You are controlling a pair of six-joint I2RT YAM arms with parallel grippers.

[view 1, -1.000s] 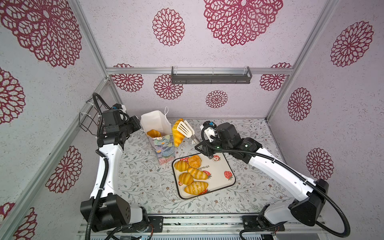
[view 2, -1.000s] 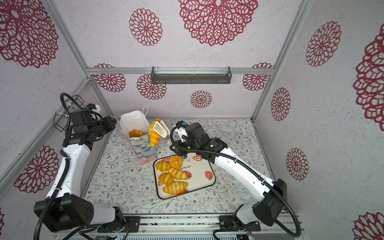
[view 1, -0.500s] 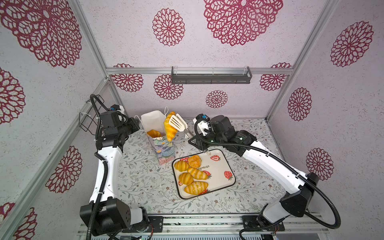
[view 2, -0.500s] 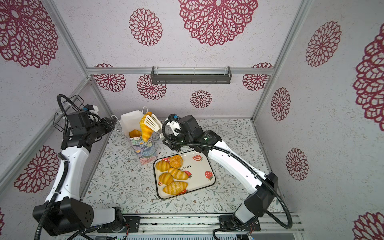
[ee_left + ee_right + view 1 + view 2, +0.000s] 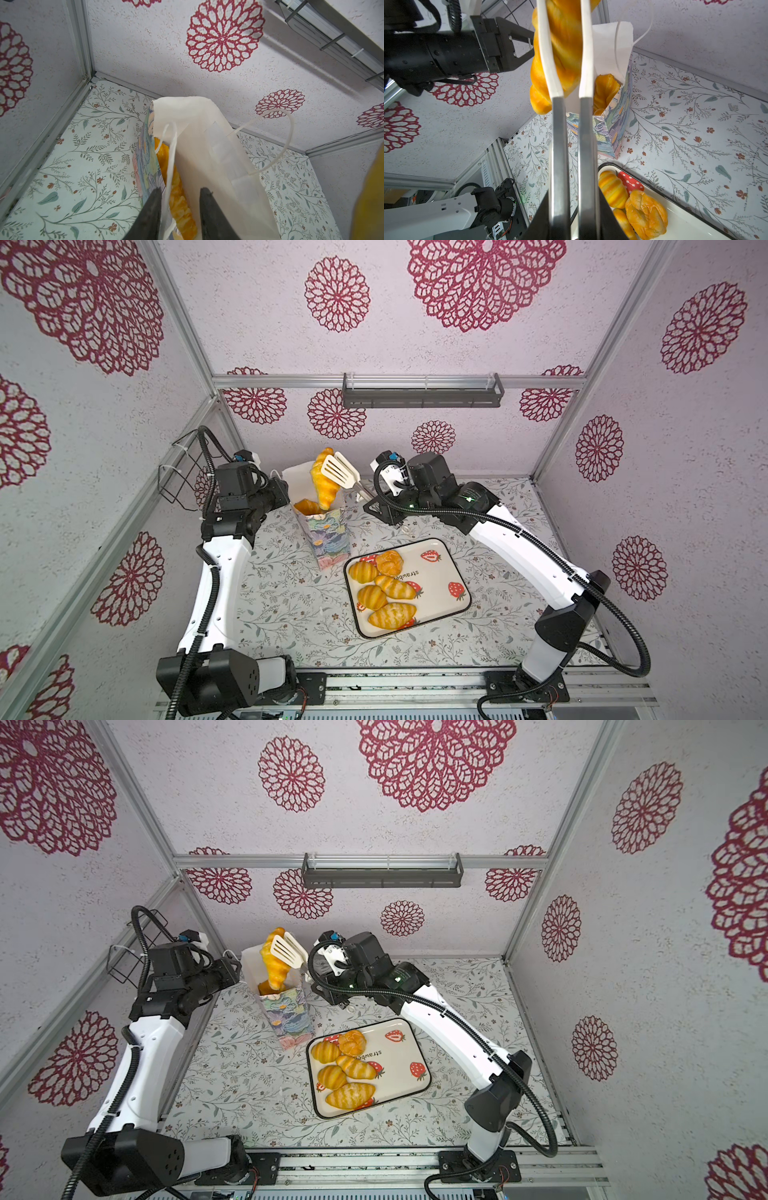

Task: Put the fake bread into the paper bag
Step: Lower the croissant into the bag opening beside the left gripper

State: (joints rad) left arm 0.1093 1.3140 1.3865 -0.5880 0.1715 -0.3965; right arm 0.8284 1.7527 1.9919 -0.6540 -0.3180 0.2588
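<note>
A long braided loaf [image 5: 323, 481] [image 5: 274, 961] [image 5: 562, 47], one piece of the fake bread, hangs tilted over the mouth of the paper bag [image 5: 328, 539] [image 5: 289, 1019] [image 5: 614, 124]. White slotted tongs [image 5: 338, 470] [image 5: 571, 135] pinch it, and my right gripper [image 5: 372, 506] [image 5: 573, 199] is shut on their steel handles. Another pastry [image 5: 306, 506] [image 5: 605, 87] lies inside the bag. My left gripper [image 5: 286, 494] [image 5: 179, 190] stands open at the bag's [image 5: 207, 145] left rim, with the rim and a cord handle between its fingers. Several pastries [image 5: 386, 589] rest on the strawberry tray [image 5: 436, 580].
The tray [image 5: 399, 1056] lies just right of the bag's foot. A black wire basket [image 5: 183, 472] hangs on the left wall behind my left arm. A dark shelf [image 5: 419, 391] runs along the back wall. Walls close in on three sides.
My right arm has carried the tongs and loaf left and upward, from beside the bag to over its mouth. My left gripper has opened from its shut hold at the rim.
</note>
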